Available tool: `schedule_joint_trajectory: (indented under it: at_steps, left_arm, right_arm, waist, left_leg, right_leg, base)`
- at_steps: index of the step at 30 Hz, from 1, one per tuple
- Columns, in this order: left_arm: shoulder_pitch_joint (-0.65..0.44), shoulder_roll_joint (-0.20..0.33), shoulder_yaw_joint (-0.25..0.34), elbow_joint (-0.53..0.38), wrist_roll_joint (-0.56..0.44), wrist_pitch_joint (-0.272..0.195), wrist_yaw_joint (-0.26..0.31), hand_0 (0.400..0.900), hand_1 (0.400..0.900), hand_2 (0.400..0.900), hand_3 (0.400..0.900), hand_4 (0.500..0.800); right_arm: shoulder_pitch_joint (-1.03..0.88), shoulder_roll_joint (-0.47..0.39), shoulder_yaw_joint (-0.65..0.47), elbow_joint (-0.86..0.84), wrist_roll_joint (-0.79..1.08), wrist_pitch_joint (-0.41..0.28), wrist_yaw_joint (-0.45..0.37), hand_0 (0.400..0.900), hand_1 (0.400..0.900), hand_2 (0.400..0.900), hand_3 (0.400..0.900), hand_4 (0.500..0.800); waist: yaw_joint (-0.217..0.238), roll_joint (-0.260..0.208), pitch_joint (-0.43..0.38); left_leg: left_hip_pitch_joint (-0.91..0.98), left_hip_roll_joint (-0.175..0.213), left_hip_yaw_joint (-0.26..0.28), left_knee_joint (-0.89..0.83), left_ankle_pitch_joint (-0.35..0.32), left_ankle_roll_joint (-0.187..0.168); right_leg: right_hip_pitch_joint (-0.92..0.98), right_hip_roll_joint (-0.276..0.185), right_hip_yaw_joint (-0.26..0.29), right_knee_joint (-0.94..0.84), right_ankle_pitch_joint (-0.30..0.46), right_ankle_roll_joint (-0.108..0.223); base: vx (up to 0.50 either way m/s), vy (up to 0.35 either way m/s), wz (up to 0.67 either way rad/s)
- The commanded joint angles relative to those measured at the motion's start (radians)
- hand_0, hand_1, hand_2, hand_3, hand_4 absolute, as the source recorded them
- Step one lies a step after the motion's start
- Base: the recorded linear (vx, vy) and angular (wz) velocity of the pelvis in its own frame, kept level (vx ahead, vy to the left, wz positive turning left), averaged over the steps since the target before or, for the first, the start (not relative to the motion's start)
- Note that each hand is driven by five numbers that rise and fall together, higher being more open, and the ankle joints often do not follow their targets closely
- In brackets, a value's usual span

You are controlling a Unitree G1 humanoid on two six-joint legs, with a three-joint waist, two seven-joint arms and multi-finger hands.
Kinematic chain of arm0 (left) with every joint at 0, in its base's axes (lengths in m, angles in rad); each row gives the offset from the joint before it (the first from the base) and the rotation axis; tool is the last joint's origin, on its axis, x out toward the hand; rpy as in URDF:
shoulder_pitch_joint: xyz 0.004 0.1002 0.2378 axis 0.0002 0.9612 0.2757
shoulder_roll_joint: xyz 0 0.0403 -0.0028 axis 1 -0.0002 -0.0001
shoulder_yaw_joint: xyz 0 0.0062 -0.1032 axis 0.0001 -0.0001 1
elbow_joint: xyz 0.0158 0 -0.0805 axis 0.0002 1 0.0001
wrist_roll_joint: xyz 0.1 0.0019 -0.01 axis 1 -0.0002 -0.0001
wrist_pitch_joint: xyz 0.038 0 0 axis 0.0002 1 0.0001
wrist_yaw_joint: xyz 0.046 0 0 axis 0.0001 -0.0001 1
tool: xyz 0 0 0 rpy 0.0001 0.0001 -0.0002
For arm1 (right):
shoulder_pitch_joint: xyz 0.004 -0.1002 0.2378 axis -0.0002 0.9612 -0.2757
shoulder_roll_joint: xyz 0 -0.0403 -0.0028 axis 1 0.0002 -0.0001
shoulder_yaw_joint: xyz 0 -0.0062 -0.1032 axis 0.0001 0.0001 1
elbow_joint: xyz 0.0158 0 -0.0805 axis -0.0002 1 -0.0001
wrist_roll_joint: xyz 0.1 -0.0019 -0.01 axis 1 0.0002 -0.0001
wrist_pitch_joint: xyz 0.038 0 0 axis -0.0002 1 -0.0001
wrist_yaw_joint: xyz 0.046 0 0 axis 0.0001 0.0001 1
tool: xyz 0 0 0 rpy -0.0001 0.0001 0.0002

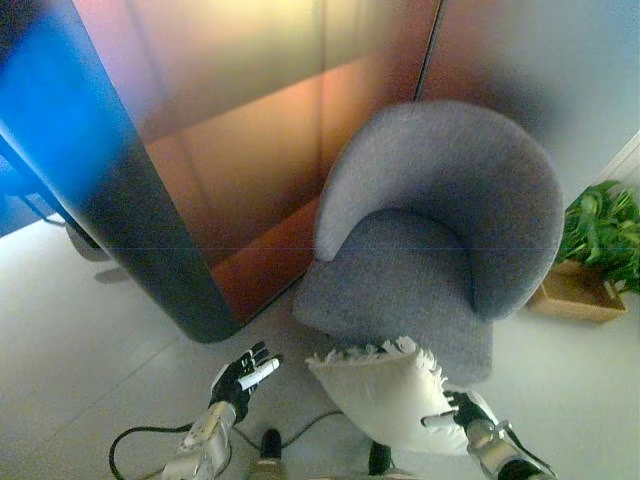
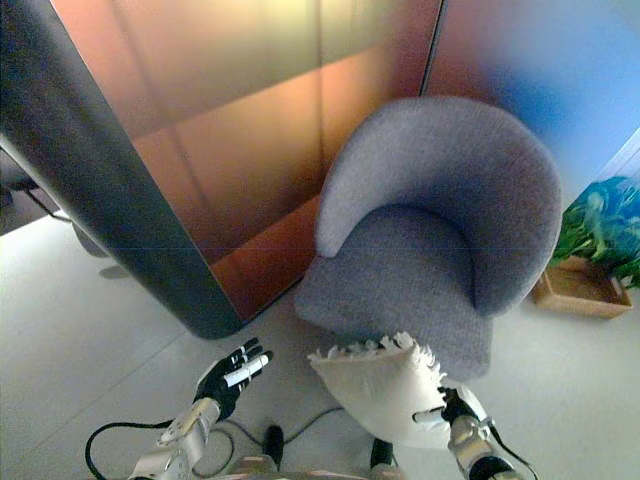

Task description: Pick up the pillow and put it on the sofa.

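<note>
A white pillow (image 1: 385, 390) with a fringed edge is held in the air just before the front edge of a grey tub armchair (image 1: 430, 240), the sofa of the task. My right hand (image 1: 462, 412) is at the pillow's lower right, its fingers open against the cloth. My left hand (image 1: 242, 378) is open and empty, held up to the left of the pillow and apart from it. The chair's seat (image 2: 400, 270) holds nothing.
A tall curved partition with a dark rim (image 1: 150, 240) and orange-brown panels stands to the left of the chair. A green plant in a wooden box (image 1: 590, 270) stands on the floor at the right. The light floor (image 1: 80, 340) lies at the left.
</note>
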Motion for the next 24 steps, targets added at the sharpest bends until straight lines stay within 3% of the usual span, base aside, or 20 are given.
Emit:
schedule_joint_trajectory:
  at_steps: [1,12,24]
  left_arm:
    - [-0.167,0.031,-0.021,-0.055,-0.038,-0.106,-0.005,0.900,0.900,0.900,0.900,0.800]
    - [-0.255,0.040,-0.058,-0.073,-0.080,-0.146,0.001,0.900,0.900,0.900,0.900,0.800]
    - [-0.328,0.058,-0.084,-0.091,-0.115,-0.191,0.015,0.900,0.900,0.900,0.900,0.800]
  right_arm:
    - [-0.214,-0.094,0.030,-0.006,0.029,-0.024,-0.057,0.900,0.900,0.900,0.900,0.800]
    - [-0.380,-0.135,0.051,0.043,0.029,0.000,-0.091,0.900,0.900,0.900,0.900,0.800]
    - [-0.539,-0.174,0.059,0.125,0.035,0.094,-0.090,0.900,0.900,0.900,0.900,0.800]
  waist:
    - [0.031,0.006,0.090]
    - [0.036,0.035,0.189]
    - [0.046,0.059,0.282]
  left_leg:
    - [-0.003,0.025,-0.085,0.066,-0.067,-0.007]
    - [-0.100,0.007,-0.105,0.106,-0.063,-0.006]
    - [-0.204,-0.006,-0.117,0.149,-0.047,-0.004]
  right_leg:
    - [-0.024,-0.094,0.039,0.115,-0.035,0.091]
    - [-0.101,-0.101,0.051,0.136,-0.027,0.089]
    - [-0.192,-0.099,0.053,0.168,-0.012,0.084]
  base:
    - [-0.10,0.009,0.02]
    - [-0.09,0.008,0.00]
    - [-0.08,-0.003,-0.01]
